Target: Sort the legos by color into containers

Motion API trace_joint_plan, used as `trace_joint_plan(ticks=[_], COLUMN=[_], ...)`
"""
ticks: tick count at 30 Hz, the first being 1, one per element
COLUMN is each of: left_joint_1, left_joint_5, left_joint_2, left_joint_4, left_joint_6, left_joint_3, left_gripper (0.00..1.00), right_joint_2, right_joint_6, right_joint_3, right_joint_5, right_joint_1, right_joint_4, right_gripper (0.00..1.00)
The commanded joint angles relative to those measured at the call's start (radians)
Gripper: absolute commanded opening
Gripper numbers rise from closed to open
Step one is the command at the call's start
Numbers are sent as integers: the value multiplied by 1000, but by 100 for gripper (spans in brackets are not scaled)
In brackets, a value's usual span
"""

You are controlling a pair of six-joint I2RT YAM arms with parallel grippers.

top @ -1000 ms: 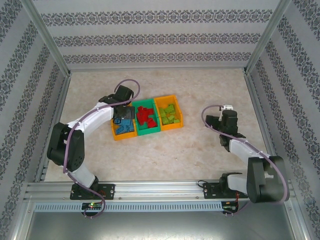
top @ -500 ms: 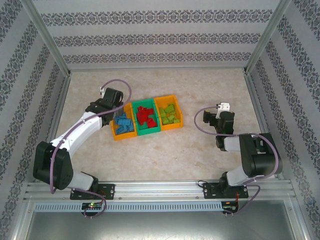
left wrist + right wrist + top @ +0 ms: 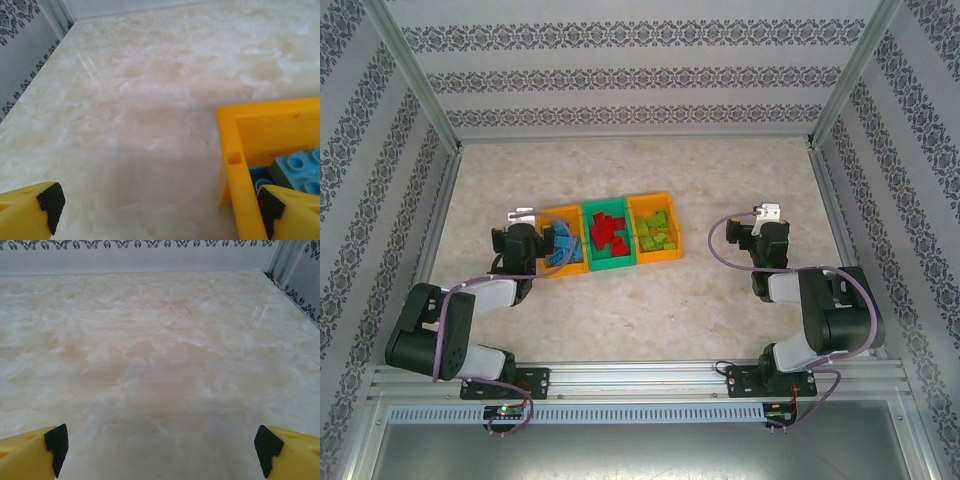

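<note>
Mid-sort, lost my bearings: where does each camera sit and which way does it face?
Top external: above and behind the arm bases, looking down at the marbled table; both arms show, left tool and right tool open.
Left wrist: low over the table, facing the far-left wall; its yellow fingertips show, one by the left-hand orange plastic bin of blue studded bricks.
Right wrist: low, facing the far wall and right corner; yellow fingertips show.
Shared: top external and left wrist both see that orange bin.
</note>
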Motion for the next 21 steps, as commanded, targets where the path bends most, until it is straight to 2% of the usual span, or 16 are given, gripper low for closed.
trace_joint_plan(ticks=[1, 5, 7, 21], left_joint_1=[59, 89, 94, 96], left_joint_5=[84, 149, 164, 172], left_joint_2=[83, 159, 149, 155], left_joint_4=[256, 271, 249, 259], left_joint_6=[16, 5, 0, 5], left_joint_3=[-42, -19, -15, -15], left_gripper=[99, 99, 99, 99], right_joint_2=[-8, -8, -9, -5], right_joint_6=[-12, -12, -12, -13], right_joint_3=[14, 15, 15, 20], right_joint_5=[-19, -18, -18, -19], right_joint_1=[-7, -7, -7, -6], right_joint_4=[29, 28, 28, 22], right_gripper=[98, 98, 98, 98])
